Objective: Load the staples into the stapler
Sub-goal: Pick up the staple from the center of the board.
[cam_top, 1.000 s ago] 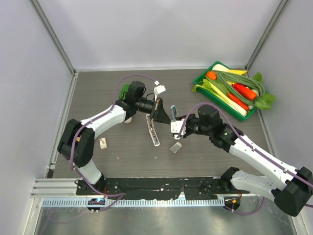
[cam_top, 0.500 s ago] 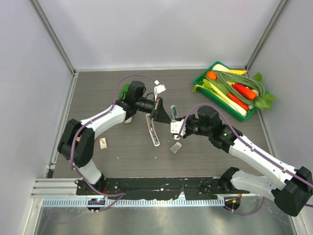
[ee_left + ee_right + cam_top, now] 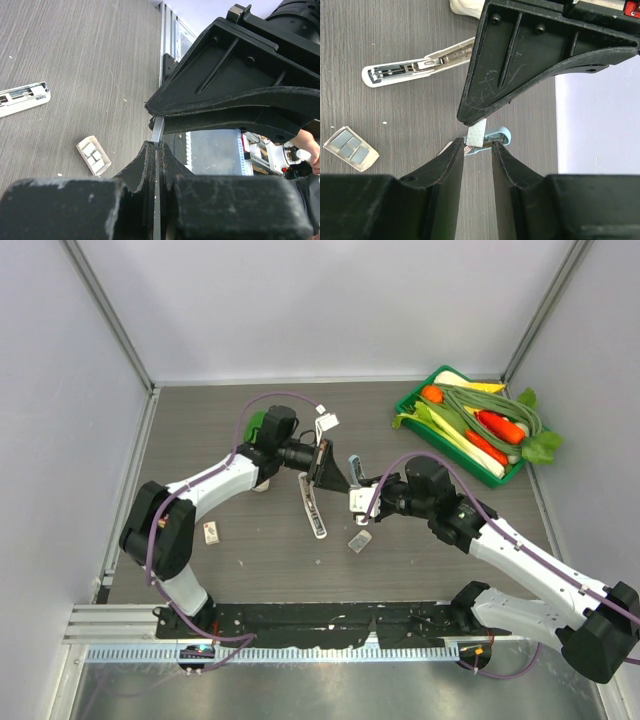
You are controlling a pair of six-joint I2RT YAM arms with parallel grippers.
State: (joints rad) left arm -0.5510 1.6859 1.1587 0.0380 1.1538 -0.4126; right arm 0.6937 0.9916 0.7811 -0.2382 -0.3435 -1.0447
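The white stapler (image 3: 312,508) lies open on the table, its metal channel showing; it also shows in the right wrist view (image 3: 415,67) and the left wrist view (image 3: 25,95). My left gripper (image 3: 345,480) (image 3: 156,145) is shut on a thin silvery staple strip (image 3: 157,129) (image 3: 477,135), held above the table. My right gripper (image 3: 360,502) (image 3: 478,144) meets it tip to tip, part open. The strip's end points at my right gripper's fingers. The staple box (image 3: 211,532) with its brownish-red face lies far left.
An open cardboard tray (image 3: 359,541) (image 3: 93,156) (image 3: 351,149) with grey staple blocks lies near the stapler's front end. A green basket (image 3: 412,399) of toy vegetables stands at the back right. A small white connector (image 3: 327,422) lies behind the left gripper.
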